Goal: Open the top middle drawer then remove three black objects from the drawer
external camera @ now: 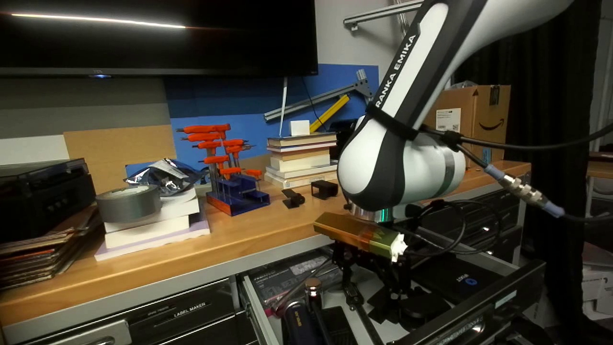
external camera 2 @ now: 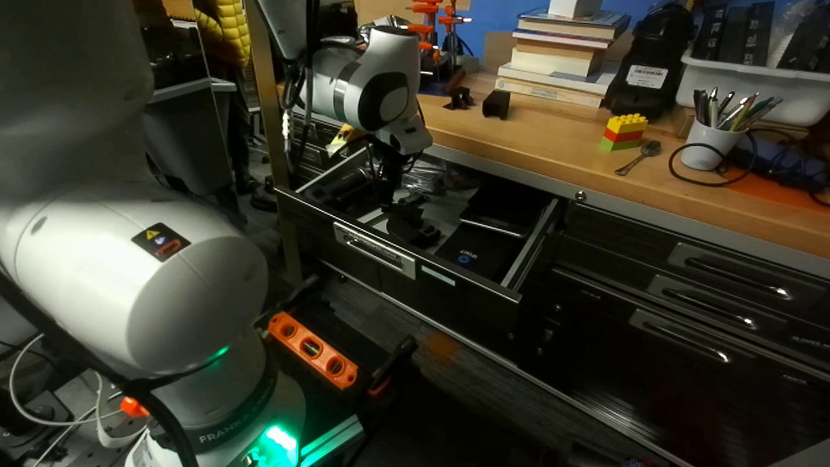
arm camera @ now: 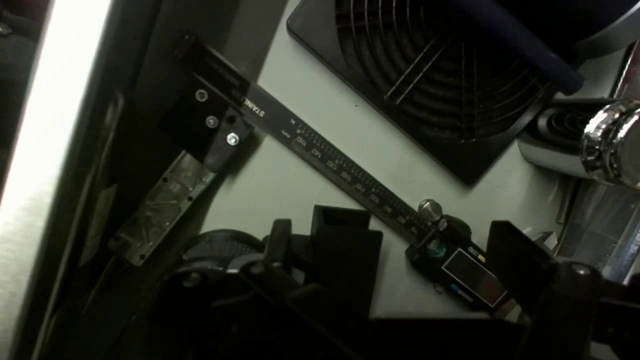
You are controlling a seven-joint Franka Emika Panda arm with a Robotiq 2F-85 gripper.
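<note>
Claw (arm camera: 398,244): fingers spread well apart, nothing pinched; the only claw here, so nearest by default.
Black block (arm camera: 348,256): in the drawer, between the fingers as the wrist view shows it — close beside the finger on that picture's left, well apart from its mate. Whether the tips hang above it or reach down around it, I cannot tell.
Block's long axis: seems to run down the wrist view, roughly square to the line from finger to finger; its lower end is hidden.
Finger gap: lopsided — probably calls for a slight shift toward the block's side before squeezing.
Caliper (arm camera: 340,170): display end between block and farther finger; might get swept along.
Drawer (external camera 2: 483,299): pulled out.
Worktop (external camera: 268,227): bears a boxy piece (external camera: 324,189) and a bent piece (external camera: 293,198), both black, near each other; likely two of the three.
</note>
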